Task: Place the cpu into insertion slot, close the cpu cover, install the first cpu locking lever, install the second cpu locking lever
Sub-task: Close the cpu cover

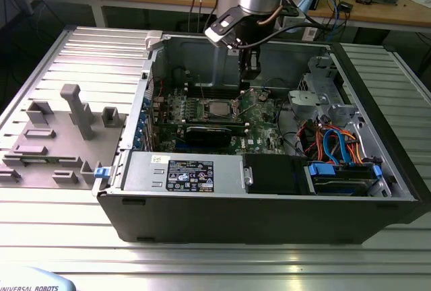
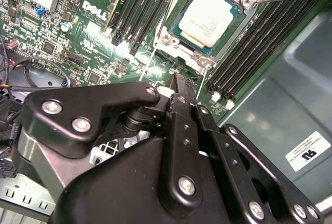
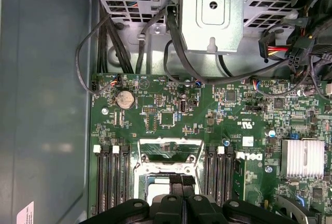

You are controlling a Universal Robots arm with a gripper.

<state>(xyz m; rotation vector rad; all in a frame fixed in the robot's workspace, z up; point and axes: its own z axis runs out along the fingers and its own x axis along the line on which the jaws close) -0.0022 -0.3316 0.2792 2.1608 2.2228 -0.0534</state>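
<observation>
Just above the insertion slot (image 2: 175,50), where the cpu (image 2: 210,16) lies seated, the gripper (image 2: 179,81) hangs with fingers together, empty; a skewed descent would likely scrape the cpu or the circuit board (image 2: 93,32).

Finding: in the first wrist view the gripper (image 3: 182,181) covers part of the cpu (image 3: 155,192) and the insertion slot (image 3: 139,180), and the picture's edge cuts off both. In the second wrist view it hides one slot corner. In the exterior view the cpu's seating is too small to judge.
</observation>
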